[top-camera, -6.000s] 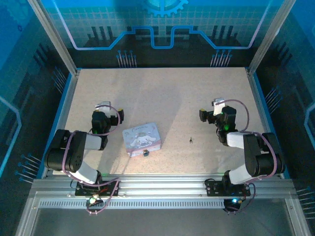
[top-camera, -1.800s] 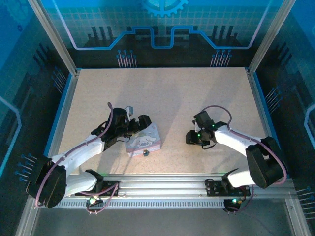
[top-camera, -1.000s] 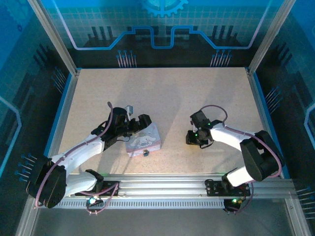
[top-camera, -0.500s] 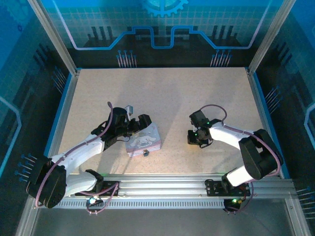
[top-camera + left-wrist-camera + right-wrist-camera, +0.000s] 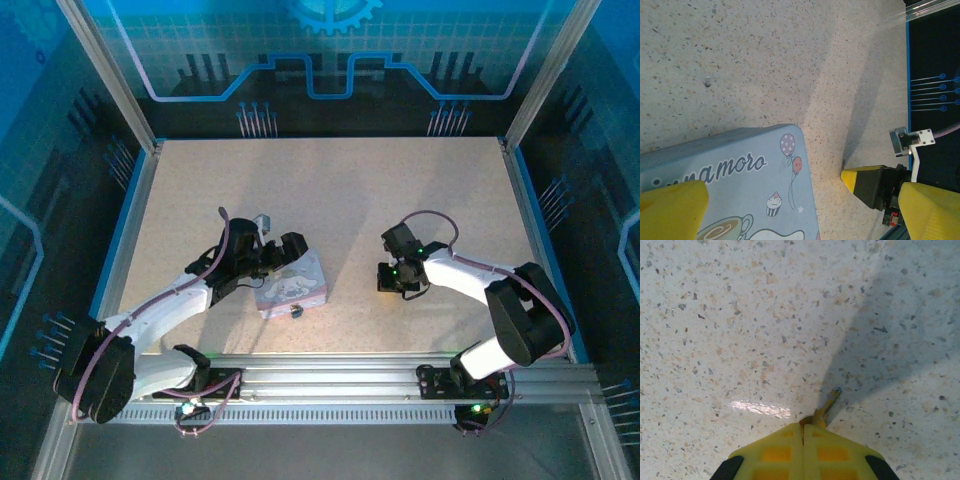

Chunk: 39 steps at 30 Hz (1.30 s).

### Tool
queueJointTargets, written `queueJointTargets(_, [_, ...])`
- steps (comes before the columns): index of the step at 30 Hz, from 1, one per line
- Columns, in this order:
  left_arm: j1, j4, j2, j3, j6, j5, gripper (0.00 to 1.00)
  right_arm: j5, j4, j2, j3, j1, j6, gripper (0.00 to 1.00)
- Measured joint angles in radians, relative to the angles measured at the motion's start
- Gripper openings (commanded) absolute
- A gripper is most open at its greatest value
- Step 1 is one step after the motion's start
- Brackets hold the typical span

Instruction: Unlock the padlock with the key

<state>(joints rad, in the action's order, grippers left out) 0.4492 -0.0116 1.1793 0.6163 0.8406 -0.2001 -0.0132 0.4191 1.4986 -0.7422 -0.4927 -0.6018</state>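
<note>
Right gripper (image 5: pixel 803 426), pressed together, pinches the key (image 5: pixel 827 404); left gripper (image 5: pixel 797 205), spread wide, hangs over the lavender tin box (image 5: pixel 740 165) lettered "namoro".

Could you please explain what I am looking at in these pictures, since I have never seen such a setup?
A robot's left arm and right arm are bolted at the near edge of a table. One picture looks down from above; the other two come from cameras on the wrists. On the table lies a lavender tin box with a tiny padlock at its near edge. The left fingers are spread open at the tin box. The right fingers are shut on the small key, which points down at the table.
</note>
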Motion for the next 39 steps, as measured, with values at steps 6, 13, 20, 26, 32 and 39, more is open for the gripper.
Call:
queueJointTargets(6, [0.000, 0.000, 0.000, 0.016, 0.011, -0.005, 0.99, -0.006, -0.002, -0.037, 0.017, 0.000, 0.000, 0.00])
queueJointTargets(13, [0.001, 0.006, 0.000, 0.052, 0.054, -0.035, 0.99, -0.001, -0.059, -0.168, 0.074, -0.006, 0.022, 0.00])
queueJointTargets(20, [0.001, -0.002, 0.000, 0.092, 0.109, -0.103, 0.95, 0.006, -0.159, -0.330, 0.120, -0.042, 0.085, 0.00])
queueJointTargets(26, [0.022, -0.002, 0.000, 0.127, 0.207, -0.144, 0.95, 0.014, -0.209, -0.418, 0.124, -0.064, 0.130, 0.00])
queueJointTargets(32, [0.068, -0.041, 0.027, 0.135, 0.415, -0.158, 0.93, 0.022, -0.252, -0.448, 0.123, -0.113, 0.164, 0.00])
queueJointTargets(39, [0.113, -0.198, 0.064, 0.098, 0.716, -0.159, 0.88, 0.024, -0.279, -0.414, 0.070, -0.174, 0.185, 0.00])
